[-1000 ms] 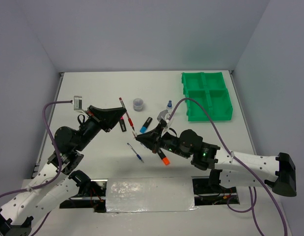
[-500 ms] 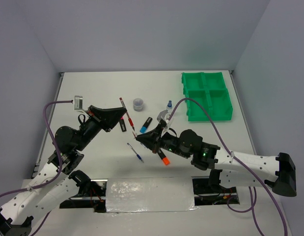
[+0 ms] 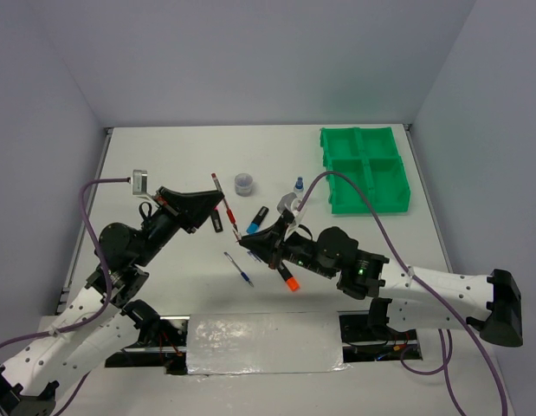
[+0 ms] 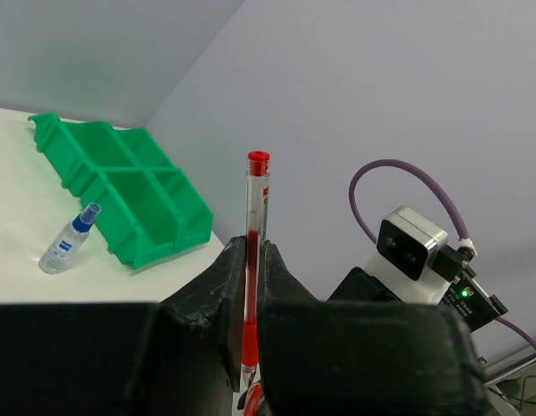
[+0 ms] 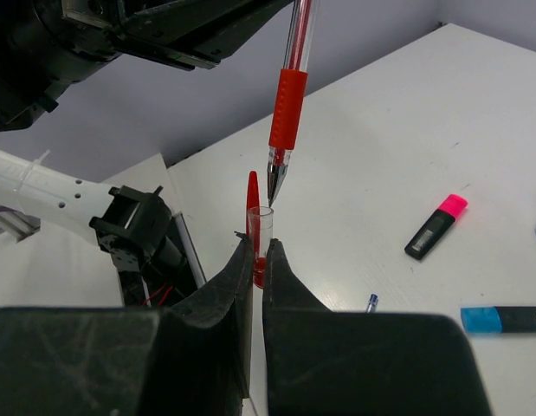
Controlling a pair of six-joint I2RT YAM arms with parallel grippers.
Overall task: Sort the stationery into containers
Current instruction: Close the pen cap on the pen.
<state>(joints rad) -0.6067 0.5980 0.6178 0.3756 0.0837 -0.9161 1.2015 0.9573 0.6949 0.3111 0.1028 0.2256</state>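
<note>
My left gripper (image 3: 221, 204) is shut on a thin red pen (image 3: 222, 199), which stands up between the jaws in the left wrist view (image 4: 255, 217). My right gripper (image 3: 244, 239) is shut on the pen's clear red-clipped cap (image 5: 260, 227), open end up. The pen's tip (image 5: 272, 192) hangs just above the cap's mouth. On the table lie a blue pen (image 3: 238, 269), an orange highlighter (image 3: 288, 279), a blue highlighter (image 3: 257, 220) and a pink highlighter (image 3: 217, 220). A round tub (image 3: 244, 183) and a blue-capped bottle (image 3: 297, 185) stand farther back. The green tray (image 3: 365, 170) sits at the back right.
The tray (image 4: 120, 186) and the bottle (image 4: 67, 243) also show in the left wrist view. Both arms meet over the table's near middle, with purple cables (image 3: 354, 195) looping above them. A foil-covered panel (image 3: 263, 342) lies at the near edge.
</note>
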